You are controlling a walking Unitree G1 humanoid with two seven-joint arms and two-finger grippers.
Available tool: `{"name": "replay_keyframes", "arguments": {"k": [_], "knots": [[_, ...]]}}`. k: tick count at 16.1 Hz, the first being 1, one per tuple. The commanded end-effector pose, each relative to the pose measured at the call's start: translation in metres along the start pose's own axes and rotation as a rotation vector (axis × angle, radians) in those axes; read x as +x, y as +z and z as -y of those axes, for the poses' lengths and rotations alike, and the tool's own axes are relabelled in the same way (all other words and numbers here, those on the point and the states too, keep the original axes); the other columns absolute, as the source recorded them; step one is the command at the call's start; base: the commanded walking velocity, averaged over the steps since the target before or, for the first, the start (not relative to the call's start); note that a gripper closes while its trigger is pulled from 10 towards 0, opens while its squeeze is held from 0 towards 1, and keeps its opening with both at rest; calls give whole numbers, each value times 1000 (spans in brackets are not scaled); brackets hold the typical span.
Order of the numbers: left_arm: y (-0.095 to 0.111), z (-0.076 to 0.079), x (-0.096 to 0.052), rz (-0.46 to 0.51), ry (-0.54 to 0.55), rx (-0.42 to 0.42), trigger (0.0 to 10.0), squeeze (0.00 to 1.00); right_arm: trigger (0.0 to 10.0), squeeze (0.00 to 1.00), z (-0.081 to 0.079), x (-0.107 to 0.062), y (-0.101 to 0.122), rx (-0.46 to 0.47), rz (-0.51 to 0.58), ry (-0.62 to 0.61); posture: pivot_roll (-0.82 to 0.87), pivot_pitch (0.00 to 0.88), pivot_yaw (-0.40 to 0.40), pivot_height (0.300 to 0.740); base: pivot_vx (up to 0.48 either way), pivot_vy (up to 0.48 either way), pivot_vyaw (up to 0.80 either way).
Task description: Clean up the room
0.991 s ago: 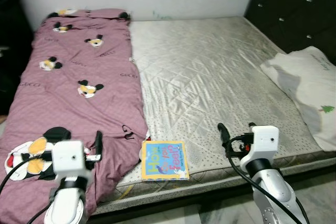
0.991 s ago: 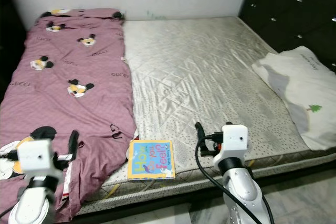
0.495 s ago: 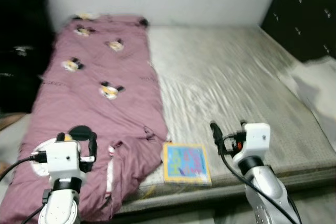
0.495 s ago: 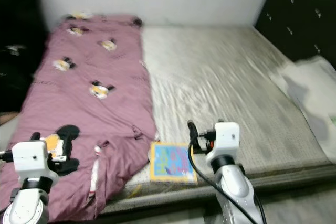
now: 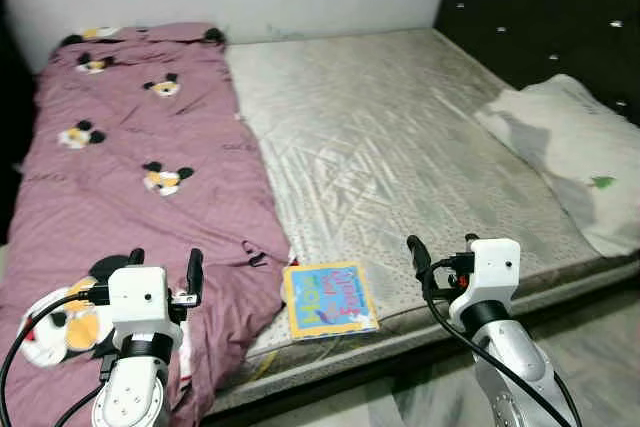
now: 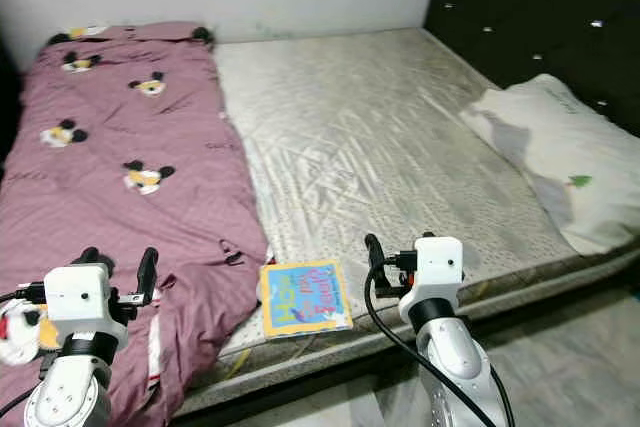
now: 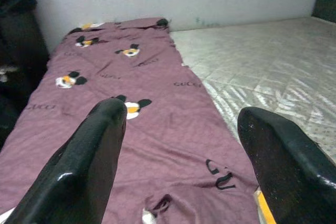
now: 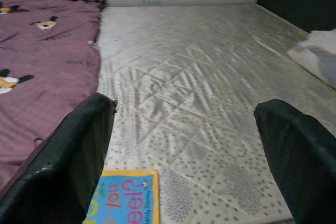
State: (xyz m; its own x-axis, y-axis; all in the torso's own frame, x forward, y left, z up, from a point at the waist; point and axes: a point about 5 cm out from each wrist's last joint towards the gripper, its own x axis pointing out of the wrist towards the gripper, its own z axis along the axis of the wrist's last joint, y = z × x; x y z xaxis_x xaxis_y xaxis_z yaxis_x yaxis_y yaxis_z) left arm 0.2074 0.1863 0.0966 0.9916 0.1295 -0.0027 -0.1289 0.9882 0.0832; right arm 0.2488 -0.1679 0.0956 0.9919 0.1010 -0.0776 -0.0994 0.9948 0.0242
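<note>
Purple blanket (image 5: 130, 167) said "GUCCI"; one picture book (image 5: 328, 299) lay at 6 o'clock. Left gripper (image 5: 162, 269) and right gripper (image 5: 440, 250) gaped, released.

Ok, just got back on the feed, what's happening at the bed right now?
Nothing is being handled yet. The robot stands at the side of the bed with both arms raised. The left claw hangs open over the purple blanket, and the right claw hangs open over the bare mattress. A colourful children's book lies at the mattress edge between them, beside the blanket's hem. A white pillow rests on the mattress on the robot's right, by the dark headboard.
</note>
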Motion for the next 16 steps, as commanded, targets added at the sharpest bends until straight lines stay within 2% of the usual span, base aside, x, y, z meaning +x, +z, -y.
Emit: {"name": "replay_keyframes", "arguments": {"k": [1, 3, 13, 16], "knots": [[-2, 0, 1, -13, -9, -3, 10000, 0, 10000, 0, 2, 1, 0, -3, 4, -8, 45, 58, -20, 740, 0, 0, 0], [-3, 0, 3, -22, -7, -21, 10000, 0, 10000, 0, 2, 2, 0, -4, 5, -9, 44, 57, -22, 740, 0, 0, 0], [-2, -4, 16, -16, 32, -60, 10000, 0, 10000, 0, 3, 6, 2, -14, 11, -10, 37, 51, -26, 740, 0, 0, -800], [-1, -3, 17, -7, 20, -61, 10000, 0, 10000, 0, 2, 6, 1, -14, 13, -6, 39, 47, -26, 740, 0, 0, -196]]}}
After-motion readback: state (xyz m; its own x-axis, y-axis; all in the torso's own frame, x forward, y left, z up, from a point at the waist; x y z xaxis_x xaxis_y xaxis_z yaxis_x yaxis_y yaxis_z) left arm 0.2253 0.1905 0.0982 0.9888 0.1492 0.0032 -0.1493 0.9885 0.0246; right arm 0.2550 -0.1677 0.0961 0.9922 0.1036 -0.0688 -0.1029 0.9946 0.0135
